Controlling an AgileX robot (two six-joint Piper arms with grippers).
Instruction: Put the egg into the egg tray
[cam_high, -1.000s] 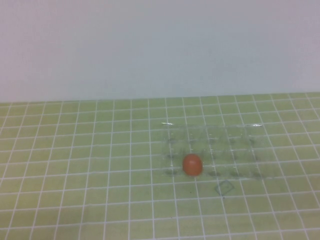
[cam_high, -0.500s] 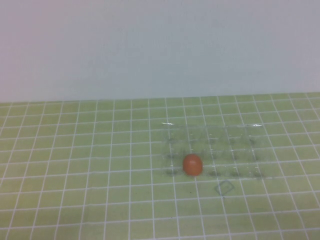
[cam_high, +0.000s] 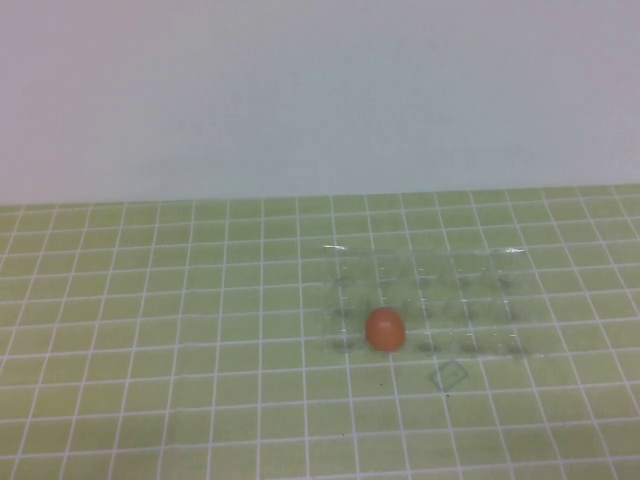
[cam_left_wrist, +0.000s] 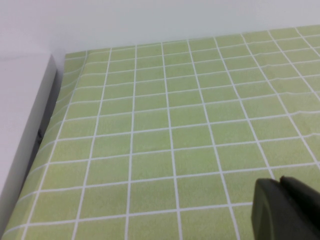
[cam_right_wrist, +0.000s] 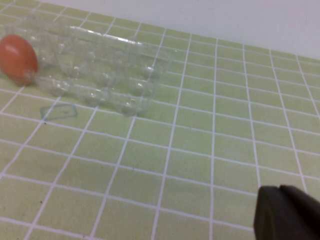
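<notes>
The egg (cam_high: 385, 329), smooth and orange-brown, sits in a cup of the egg tray's (cam_high: 500, 262) near row, second cup from the tray's left end. The tray is clear plastic, rectangular, lying flat, its remaining cups showing as faint dark dimples.

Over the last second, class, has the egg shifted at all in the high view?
No. The egg sits in the same near-row cup of the egg tray, unchanged against the grid lines. Neither hand shows in that view.
</notes>
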